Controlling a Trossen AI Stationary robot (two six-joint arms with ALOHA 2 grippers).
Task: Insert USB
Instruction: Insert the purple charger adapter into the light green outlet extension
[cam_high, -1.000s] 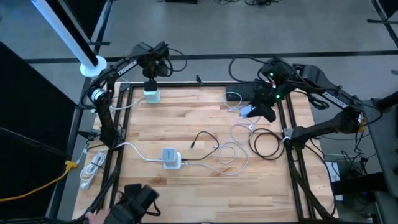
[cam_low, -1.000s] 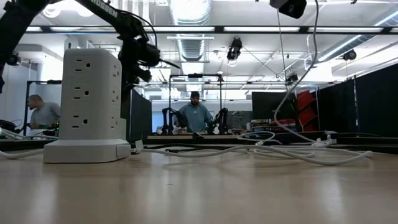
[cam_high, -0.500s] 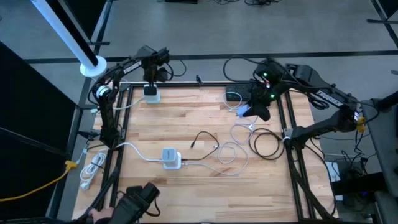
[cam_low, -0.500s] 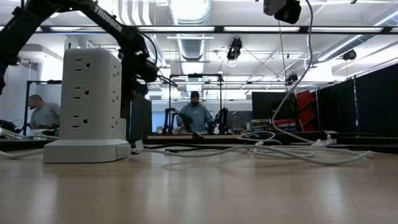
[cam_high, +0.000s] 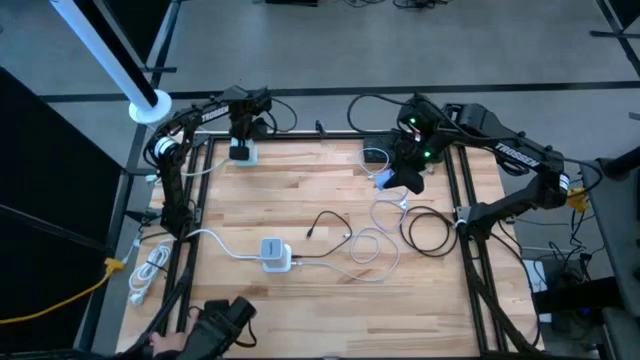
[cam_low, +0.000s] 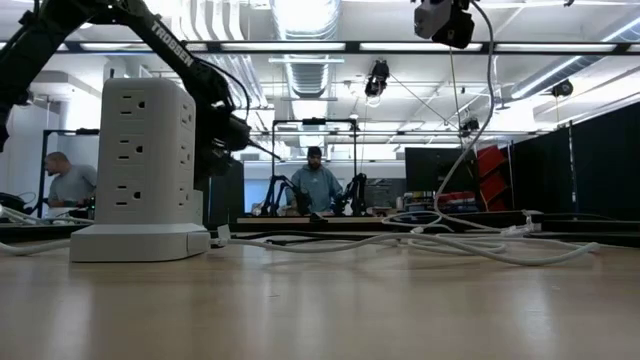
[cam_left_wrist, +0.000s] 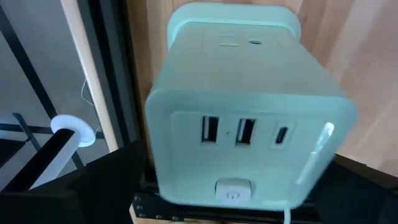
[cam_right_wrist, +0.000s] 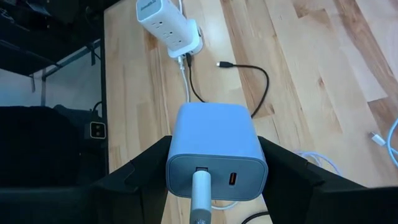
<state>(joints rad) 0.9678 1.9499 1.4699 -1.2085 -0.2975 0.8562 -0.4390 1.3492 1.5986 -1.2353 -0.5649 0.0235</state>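
Right gripper (cam_right_wrist: 214, 186) fingers clamp the blue charger block (cam_right_wrist: 214, 152), white cable (cam_right_wrist: 200, 198) plugged in, raised above the worktop (cam_high: 300, 190). Block rigid, light, smooth; best held by flat sides. Left gripper (cam_high: 243, 128) fingers spread wide over the white charger (cam_left_wrist: 245, 118). Only the left wrist view shows its USB ports (cam_left_wrist: 227, 130).

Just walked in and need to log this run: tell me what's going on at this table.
The right gripper holds a pale blue charger block, a white cable already plugged into it, above the far right of the wooden table. The left gripper hangs open over a pale green power cube at the far left corner, whose USB ports are empty. A white outlet tower and loose cables lie mid-table.
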